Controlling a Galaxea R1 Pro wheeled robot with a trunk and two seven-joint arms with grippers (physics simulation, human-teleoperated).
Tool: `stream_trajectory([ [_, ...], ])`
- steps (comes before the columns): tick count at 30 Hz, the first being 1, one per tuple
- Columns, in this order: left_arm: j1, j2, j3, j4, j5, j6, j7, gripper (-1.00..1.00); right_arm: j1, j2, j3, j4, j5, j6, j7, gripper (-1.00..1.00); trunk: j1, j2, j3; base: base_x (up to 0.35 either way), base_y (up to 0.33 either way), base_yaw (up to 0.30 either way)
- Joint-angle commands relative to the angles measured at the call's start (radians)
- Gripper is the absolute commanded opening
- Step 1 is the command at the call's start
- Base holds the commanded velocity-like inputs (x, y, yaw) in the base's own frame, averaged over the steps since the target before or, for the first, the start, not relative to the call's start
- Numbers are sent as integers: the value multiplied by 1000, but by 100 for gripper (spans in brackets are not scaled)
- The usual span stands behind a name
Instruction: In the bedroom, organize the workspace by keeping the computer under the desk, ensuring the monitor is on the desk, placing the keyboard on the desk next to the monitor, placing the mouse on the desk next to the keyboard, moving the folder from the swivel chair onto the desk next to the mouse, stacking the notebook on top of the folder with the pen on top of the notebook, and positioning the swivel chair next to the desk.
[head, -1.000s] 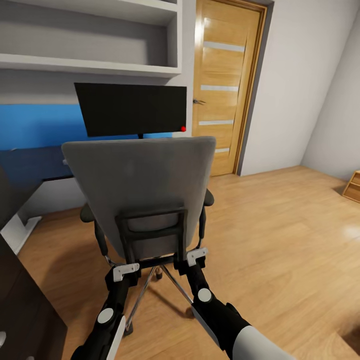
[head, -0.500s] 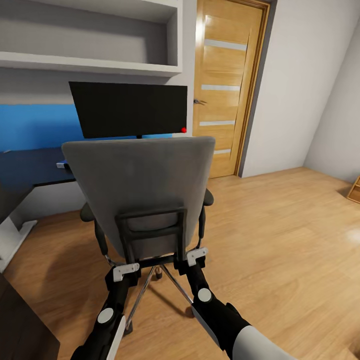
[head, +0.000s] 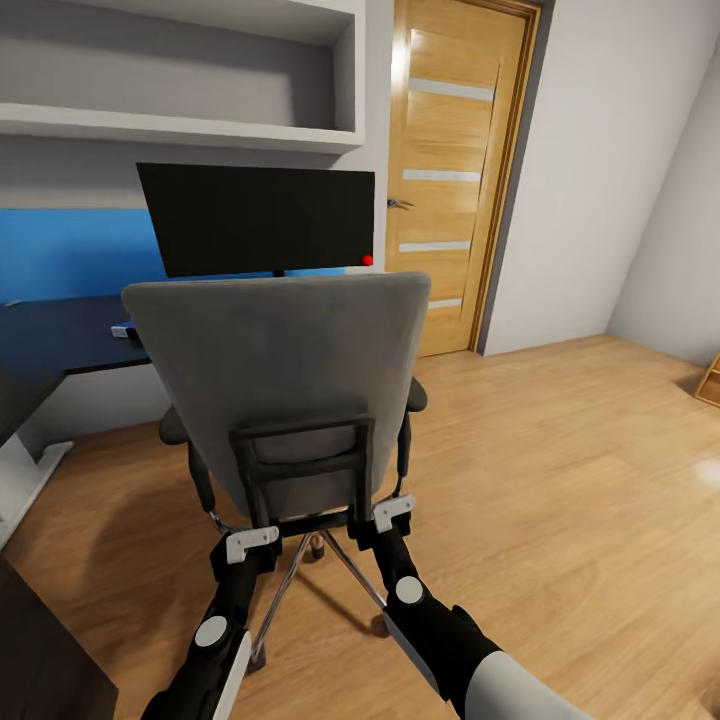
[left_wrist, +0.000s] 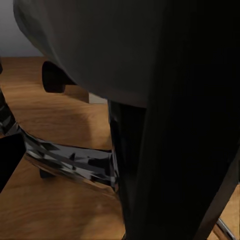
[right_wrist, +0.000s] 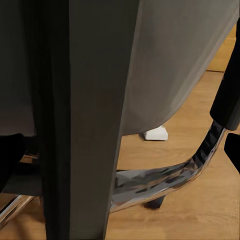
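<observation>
The grey swivel chair (head: 280, 370) stands right in front of me, its back toward me, facing the desk (head: 60, 335). My left gripper (head: 262, 530) and right gripper (head: 385, 515) are both at the black bracket low on the chair's back, one on each side, apparently shut on it. Up close, the left wrist view has the dark bracket (left_wrist: 165, 150) and chrome base (left_wrist: 70, 160). The right wrist view gives the bracket (right_wrist: 75, 125) and a chrome leg (right_wrist: 165, 180). The black monitor (head: 255, 220) stands on the desk beyond the chair. The chair's seat is hidden.
A small pale object (head: 122, 330) lies on the desk's black top. White shelves (head: 180, 125) hang above it. A wooden door (head: 450, 170) is at the back right. A dark drawer unit (head: 40, 670) sits at my lower left, a white desk leg (head: 25, 465) nearby.
The view has shifted: the desk and dark unit at the left slid outward and the monitor sits slightly lower-left. The chair kept its place between my arms.
</observation>
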Motion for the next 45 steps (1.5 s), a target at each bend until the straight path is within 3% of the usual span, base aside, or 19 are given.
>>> stream_trajectory([
  [1,0,-1,2,0,-9,-3,3,100,-1,0,6,2,-11,-7,-5,100,0,0,-1,133,0,0],
  [45,0,-1,2,13,-9,-1,3,100,-1,0,4,2,-11,-7,-5,100,0,0,-1,24,0,0],
])
